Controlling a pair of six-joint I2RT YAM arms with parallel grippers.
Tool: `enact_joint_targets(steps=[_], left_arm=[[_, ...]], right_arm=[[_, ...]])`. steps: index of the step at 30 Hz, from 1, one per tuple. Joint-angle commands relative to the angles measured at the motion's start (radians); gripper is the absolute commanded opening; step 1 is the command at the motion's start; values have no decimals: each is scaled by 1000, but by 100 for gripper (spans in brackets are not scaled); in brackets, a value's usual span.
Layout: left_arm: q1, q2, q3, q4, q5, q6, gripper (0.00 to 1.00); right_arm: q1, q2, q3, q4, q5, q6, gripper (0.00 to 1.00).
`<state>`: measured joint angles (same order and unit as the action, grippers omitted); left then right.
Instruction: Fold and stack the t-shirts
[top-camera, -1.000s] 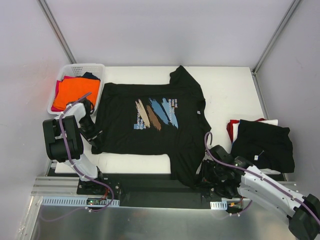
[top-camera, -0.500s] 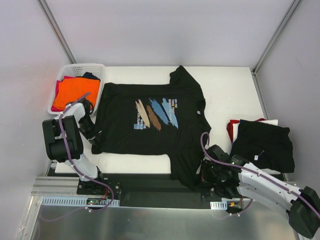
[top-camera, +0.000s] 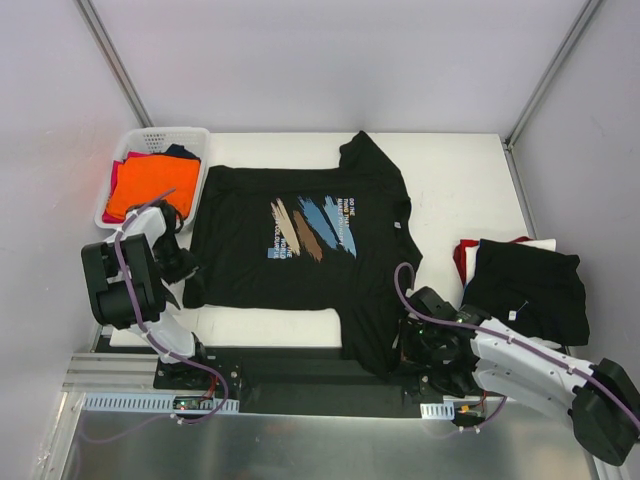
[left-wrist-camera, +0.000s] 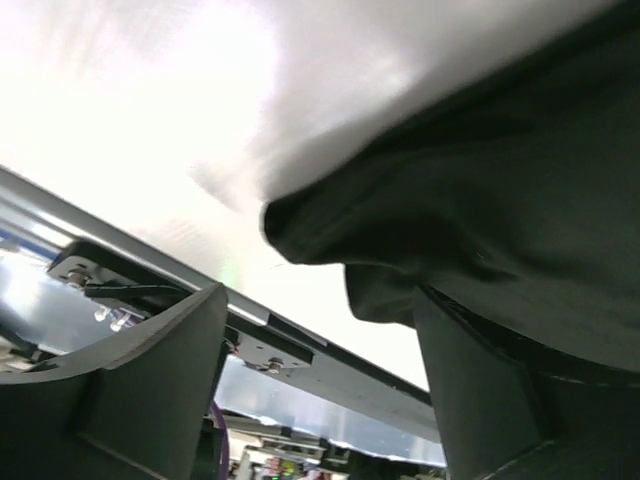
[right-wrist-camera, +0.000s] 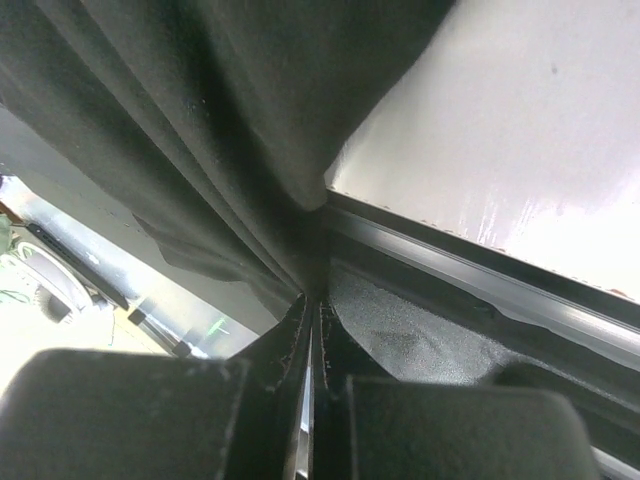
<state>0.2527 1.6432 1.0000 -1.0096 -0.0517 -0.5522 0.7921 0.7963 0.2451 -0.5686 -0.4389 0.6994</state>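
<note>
Jaws of the left gripper (left-wrist-camera: 318, 300) now stand spread, released from the 8 o'clock corner of the black t-shirt (top-camera: 300, 240); the right gripper (right-wrist-camera: 312, 300) stays pinched on its 5 o'clock hem.

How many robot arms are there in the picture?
2. The left arm stands on the left, next to the white basket. The right arm is at the near right, reaching to the hanging sleeve of the black t-shirt. None seems hidden.
</note>
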Motion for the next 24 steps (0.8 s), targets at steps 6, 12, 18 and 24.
enact_joint_targets(steps=[6, 12, 18, 24], left_arm=[[56, 101, 52, -4, -100, -5, 47], [56, 130, 40, 19, -85, 11, 47], [56, 155, 25, 49, -19, 44, 50], [56, 184, 19, 60, -7, 49, 41]], right_arm=[[6, 52, 42, -31, 57, -51, 1], [6, 26, 40, -48, 71, -32, 1], [6, 50, 60, -24, 77, -9, 1], [7, 47, 86, -53, 74, -11, 1]])
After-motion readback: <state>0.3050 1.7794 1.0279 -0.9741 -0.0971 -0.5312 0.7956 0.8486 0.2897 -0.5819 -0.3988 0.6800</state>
